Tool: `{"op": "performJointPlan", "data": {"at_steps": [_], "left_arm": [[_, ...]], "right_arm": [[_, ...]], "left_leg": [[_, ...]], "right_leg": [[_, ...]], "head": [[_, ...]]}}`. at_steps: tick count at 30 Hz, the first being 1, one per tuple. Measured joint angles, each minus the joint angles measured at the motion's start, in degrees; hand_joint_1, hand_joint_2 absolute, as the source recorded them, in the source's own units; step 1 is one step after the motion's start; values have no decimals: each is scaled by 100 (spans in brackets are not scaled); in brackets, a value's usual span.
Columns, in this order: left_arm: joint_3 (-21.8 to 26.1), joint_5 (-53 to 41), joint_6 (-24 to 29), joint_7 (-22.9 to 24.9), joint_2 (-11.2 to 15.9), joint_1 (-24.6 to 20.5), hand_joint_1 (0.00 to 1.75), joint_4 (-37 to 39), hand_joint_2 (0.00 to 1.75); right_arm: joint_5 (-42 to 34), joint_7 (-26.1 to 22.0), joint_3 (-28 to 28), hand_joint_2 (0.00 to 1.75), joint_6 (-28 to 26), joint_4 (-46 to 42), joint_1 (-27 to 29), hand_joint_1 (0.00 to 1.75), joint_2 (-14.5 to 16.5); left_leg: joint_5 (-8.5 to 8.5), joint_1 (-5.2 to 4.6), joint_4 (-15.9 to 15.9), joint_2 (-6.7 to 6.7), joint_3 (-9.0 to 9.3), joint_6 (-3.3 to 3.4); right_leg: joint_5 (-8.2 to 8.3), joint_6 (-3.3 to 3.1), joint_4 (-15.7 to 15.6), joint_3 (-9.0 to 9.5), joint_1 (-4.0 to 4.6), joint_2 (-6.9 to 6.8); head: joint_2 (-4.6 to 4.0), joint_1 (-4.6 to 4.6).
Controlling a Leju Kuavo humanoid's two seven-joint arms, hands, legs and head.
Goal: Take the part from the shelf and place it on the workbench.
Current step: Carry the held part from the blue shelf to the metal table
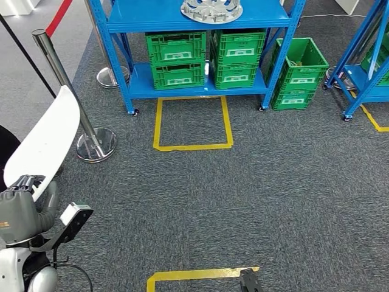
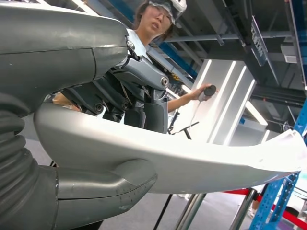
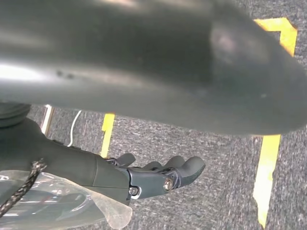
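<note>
Grey carpet (image 1: 275,201); blue shelf (image 1: 197,24) holds 4 green crates (image 1: 176,58), contents unclear; left hand (image 1: 23,207) grips white part (image 1: 44,143); right hand (image 3: 159,175) spread.

A warehouse: blue shelving (image 1: 202,24), green crates (image 1: 176,59), floor tape (image 1: 192,146)

From high on the body we look forward and steeply down across dark grey carpet (image 1: 275,194) toward a blue steel shelf rack (image 1: 202,24) standing well ahead. Our left wrist camera sits close behind the left hand (image 2: 119,96) and tilts upward past a long white curved panel (image 2: 203,163) toward ceiling beams, sharing that panel (image 1: 45,140) with the head view. Our right wrist camera hangs close behind the right hand (image 3: 159,175), facing the carpet and a yellow tape floor outline (image 3: 269,158), which the head view also catches at its lower edge (image 1: 202,275).
</note>
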Motion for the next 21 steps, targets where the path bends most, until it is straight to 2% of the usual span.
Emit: {"op": "performJointPlan", "data": {"at_steps": [6,11,21], "left_arm": [[1,0,1,-1,0,0,169,0,175],[20,42,1,4,-2,-14,169,0,175],[36,59,3,8,-2,-26,169,0,175]], "right_arm": [[-6,0,0,0,-28,0,-1,0,0],[-44,89,-23,0,-345,-2,-64,0,0],[-36,120,-93,0,-366,-2,-118,0,0]], "left_leg": [[10,-5,7,0,-8,20],[14,-4,7,0,-8,24],[20,4,7,0,-10,23]], "right_leg": [[16,25,-5,-5,-8,-1],[18,27,-4,-7,-6,-1],[19,26,0,-12,3,-2]], "head": [[0,-1],[0,-1],[0,-2]]}}
